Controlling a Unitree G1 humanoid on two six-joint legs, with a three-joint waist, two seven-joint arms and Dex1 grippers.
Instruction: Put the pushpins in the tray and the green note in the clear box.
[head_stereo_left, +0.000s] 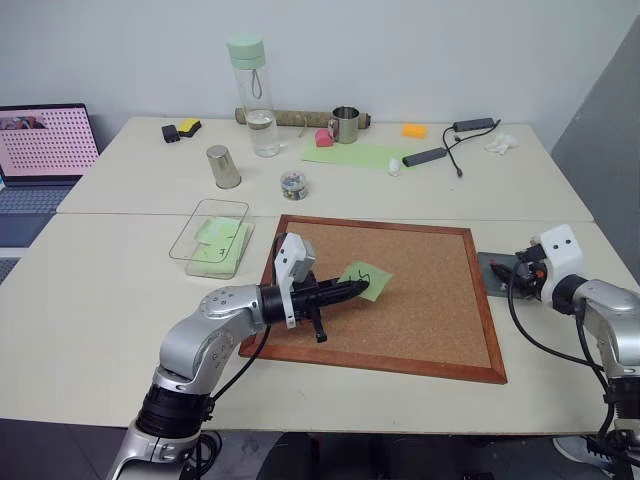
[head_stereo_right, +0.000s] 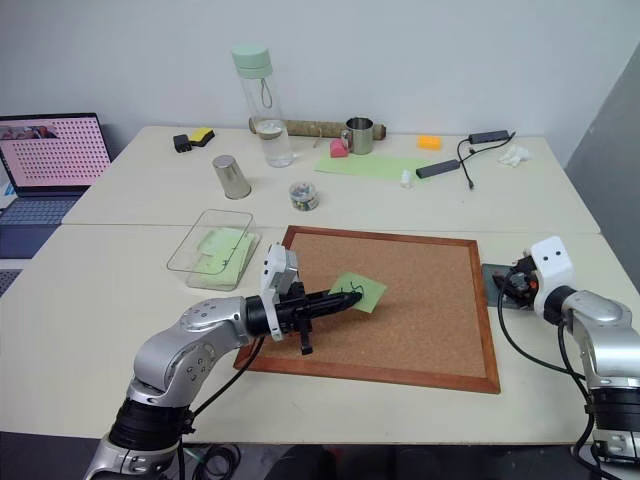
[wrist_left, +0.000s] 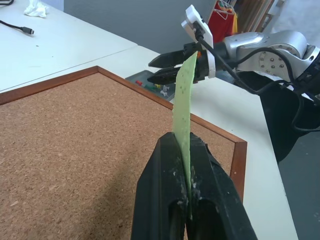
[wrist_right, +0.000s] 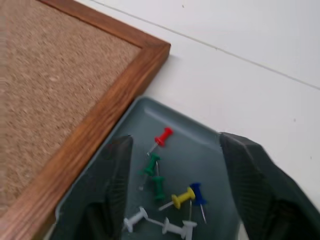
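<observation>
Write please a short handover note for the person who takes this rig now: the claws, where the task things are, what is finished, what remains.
Left claw: shut on the green note, held above the corkboard.
Right claw: open, over the tray beside the corkboard's right edge.
Pushpins: red, green, yellow, blue and white ones lie in the tray.
Clear box: left of the corkboard, green paper already inside.
Done: pins in the tray, as far as visible.
Left: carry the note to the clear box and release it.

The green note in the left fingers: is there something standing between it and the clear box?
Nothing visible does. The green note is held above the corkboard, and the clear box sits just past the board's left edge, open-topped, with green paper already inside.
</observation>
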